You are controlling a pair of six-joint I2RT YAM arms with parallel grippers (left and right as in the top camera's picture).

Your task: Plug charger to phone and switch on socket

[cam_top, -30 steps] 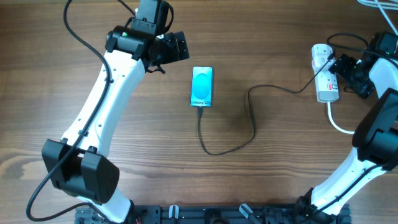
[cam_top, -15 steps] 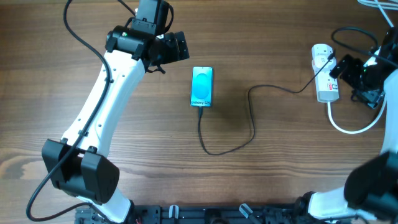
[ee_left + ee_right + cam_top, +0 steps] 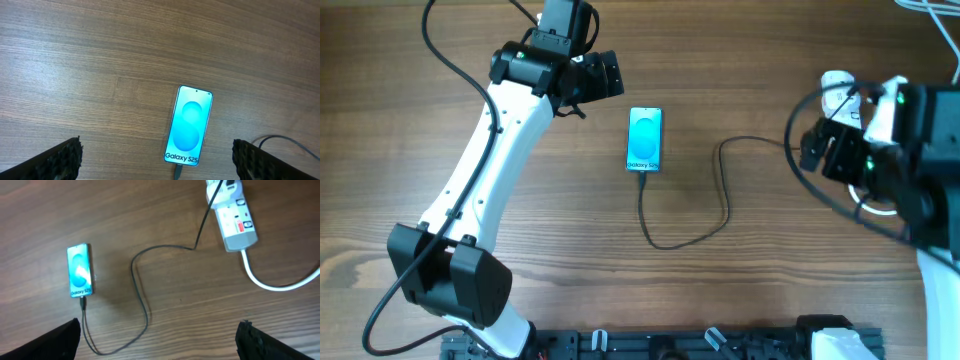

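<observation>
The phone [image 3: 645, 139] lies flat mid-table, cyan screen up; it also shows in the left wrist view [image 3: 189, 125] and the right wrist view [image 3: 80, 270]. The black charger cable [image 3: 727, 200] loops from the phone's bottom end toward the socket. Its plug tip [image 3: 178, 172] sits against the phone's bottom edge. The white socket [image 3: 232, 215] has a red switch [image 3: 246, 226]; in the overhead view only its far end [image 3: 835, 82] shows beside the right arm. My left gripper [image 3: 607, 76] is open and empty, up-left of the phone. My right gripper [image 3: 832, 152] is open, raised above the table left of the socket.
The socket's thick white cord [image 3: 270, 282] curves off to the right. A black rail [image 3: 660, 345] runs along the table's front edge. Bare wood table [image 3: 770, 280] lies between the cable loop and the front edge.
My right arm has lifted away from the socket and swung left and up toward the camera. The left arm, phone and cable have not moved.
</observation>
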